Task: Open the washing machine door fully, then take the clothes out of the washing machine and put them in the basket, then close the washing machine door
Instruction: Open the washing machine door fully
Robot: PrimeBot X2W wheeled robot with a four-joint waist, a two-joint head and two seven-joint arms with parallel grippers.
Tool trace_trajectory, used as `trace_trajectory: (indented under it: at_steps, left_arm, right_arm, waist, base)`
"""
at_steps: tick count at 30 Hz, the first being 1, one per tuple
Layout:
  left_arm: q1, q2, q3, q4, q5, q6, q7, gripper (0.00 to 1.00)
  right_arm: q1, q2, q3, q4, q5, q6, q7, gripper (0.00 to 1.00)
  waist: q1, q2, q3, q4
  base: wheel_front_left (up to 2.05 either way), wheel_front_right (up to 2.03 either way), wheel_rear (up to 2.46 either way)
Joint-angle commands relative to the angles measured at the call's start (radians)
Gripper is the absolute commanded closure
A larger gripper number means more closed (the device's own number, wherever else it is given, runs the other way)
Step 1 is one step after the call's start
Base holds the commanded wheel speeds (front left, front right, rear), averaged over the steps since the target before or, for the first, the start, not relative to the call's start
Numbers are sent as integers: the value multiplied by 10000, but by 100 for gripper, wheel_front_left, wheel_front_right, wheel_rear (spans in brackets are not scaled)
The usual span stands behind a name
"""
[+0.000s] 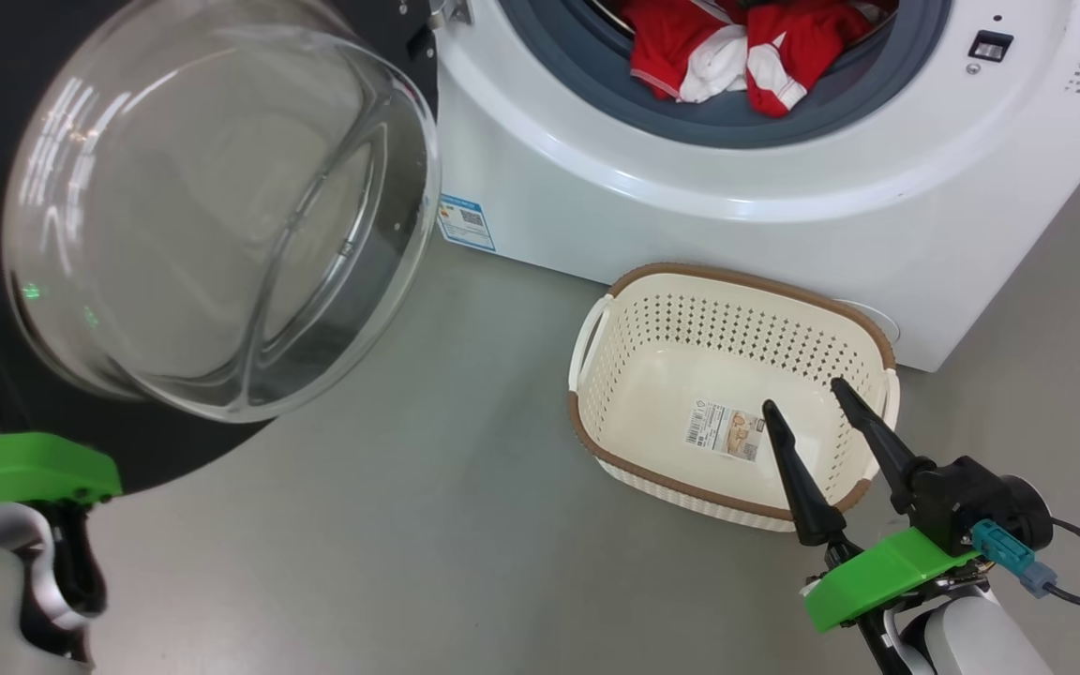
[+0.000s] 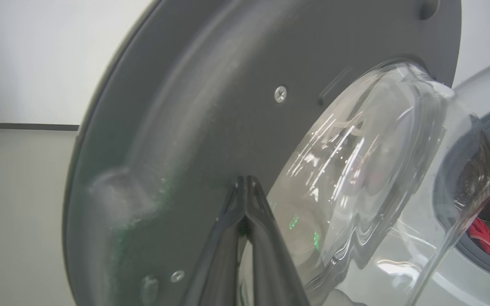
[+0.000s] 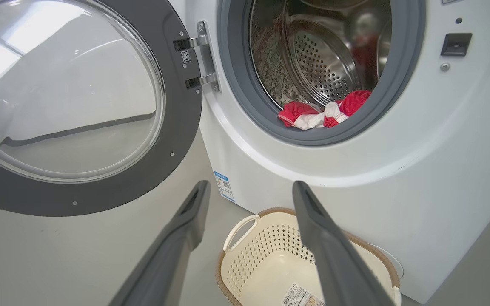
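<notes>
the door [image 1: 221,216] stands swung out to the left of the washer [image 1: 784,216], glass bowl [image 2: 368,161] bulging toward the camera in the head view. it looks wide open, though i cannot tell if it is at its stop. the left gripper [image 2: 245,182] is closed tight on nothing, its 2 tips together right at the door's dark inner face, just beside the bowl; touching or barely off, i cannot tell. the right gripper [image 1: 804,396] is spread wide and empty, hovering over the basket [image 1: 732,278]. the basket sits on the floor [image 1: 427,525] just in front of the washer, below the drum [image 3: 326,68] mouth, holding only a sticker [image 1: 726,431]. the clothes [image 1: 737,52] lie in a red and white heap at the drum's front lip, against the grey gasket [image 1: 718,127]. risks, as i judge them: the closed tips could skid along the glossy face or onto the bowl, and the door could drift back toward the mouth once the arm leaves. the right arm, rising to the drum, could clip the basket rim and shove it aside. the thin cloth could snag on the gasket, or a shallow pinch could lift 1 piece and drop it on the floor short of the small basket.
</notes>
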Motion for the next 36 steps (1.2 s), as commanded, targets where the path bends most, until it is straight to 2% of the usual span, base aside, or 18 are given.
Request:
trace_trajectory:
  at_steps: [1, 15, 22, 23, 24, 25, 26, 27, 31, 36]
  left_arm:
    - [-379, 611, 553, -67, -46, -10, -125, 100]
    - [-725, 1105, 1458, 1111, 290, -271, -188, 100]
    - [-792, 948, 1877, 1151, 576, -461, -189, 100]
    - [-760, 860, 1965, 1038, 607, -496, -190, 89]
    - [-701, 779, 2034, 924, 669, -501, -190, 60]
    - [-633, 707, 2103, 766, 743, -520, -190, 36]
    - [-549, 622, 2170, 571, 822, -535, -190, 5]
    - [-445, 543, 2201, 369, 925, -542, -190, 0]
    - [-49, 214, 2221, -757, 1285, -565, -190, 0]
    - [332, -158, 1572, -2235, 1674, -765, -177, 0]
  right_arm:
    - [-346, 0, 286, -282, -152, 65, 12, 0]
    - [-609, -94, 518, -383, -167, 65, 153, 0]
    - [-680, -72, 556, -250, -89, 65, 77, 0]
    - [-673, -65, 526, -226, -72, 65, 57, 0]
    - [-667, -57, 502, -198, -60, 65, 36, 0]
    - [-662, -48, 481, -170, -47, 65, 16, 0]
    - [-659, -39, 463, -139, -31, 65, -5, 0]
    - [-657, -29, 457, -102, -13, 65, -24, 0]
    - [-668, 9, 446, 25, 61, 65, -109, 0]
    - [-645, 51, 420, 166, 208, 65, -204, 0]
  waist:
    - [0, 0, 19, -26]
    - [0, 0, 294, -523]
    - [0, 0, 273, -705]
    - [0, 0, 240, -720]
    - [0, 0, 195, -736]
    - [0, 0, 154, -751]
    - [0, 0, 99, -770]
    - [0, 0, 46, -788]
    - [0, 0, -174, -868]
    - [0, 0, -447, -1064]
  base:
    - [0, 0, 0]
    - [0, 0, 0]
    - [0, 0, 0]
    - [0, 0, 0]
    - [0, 0, 0]
    - [0, 0, 0]
    - [0, 0, 0]
    - [0, 0, 0]
    - [0, 0, 0]
    - [0, 0, 0]
